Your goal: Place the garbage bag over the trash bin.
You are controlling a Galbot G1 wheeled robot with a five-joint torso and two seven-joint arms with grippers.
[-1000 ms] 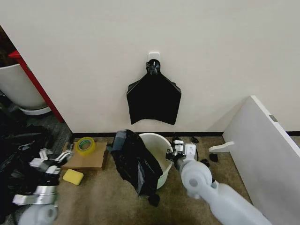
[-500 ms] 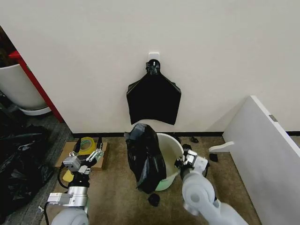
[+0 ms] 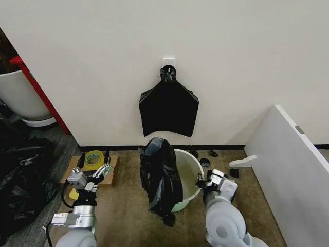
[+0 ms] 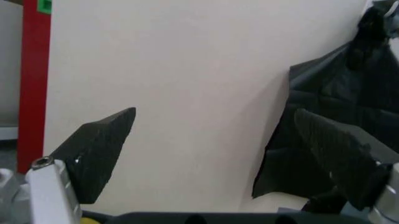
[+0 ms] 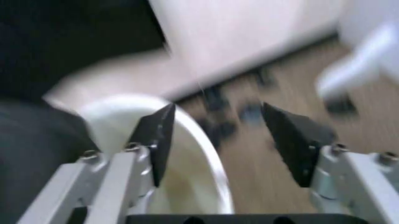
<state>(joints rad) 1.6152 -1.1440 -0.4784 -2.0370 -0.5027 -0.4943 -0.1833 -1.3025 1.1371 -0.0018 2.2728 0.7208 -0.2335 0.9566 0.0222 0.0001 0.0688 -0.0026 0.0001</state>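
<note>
One tape roll (image 3: 93, 160) beside cardboard (image 3: 105, 177)

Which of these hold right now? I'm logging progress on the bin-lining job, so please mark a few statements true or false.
1. The garbage bag hangs over one side of the trash bin, leaving much of the rim bare. True.
2. The right pincer is shut on the bag. False: its fingers are spread apart beside the bin's rim, holding nothing.
3. The left pincer is open, off to the left near the cardboard sheet. True.
4. The trash bin lies on its side on the floor. False: it stands with its mouth facing up.
5. A flat black bag hangs on the wall behind the bin. True.
</note>
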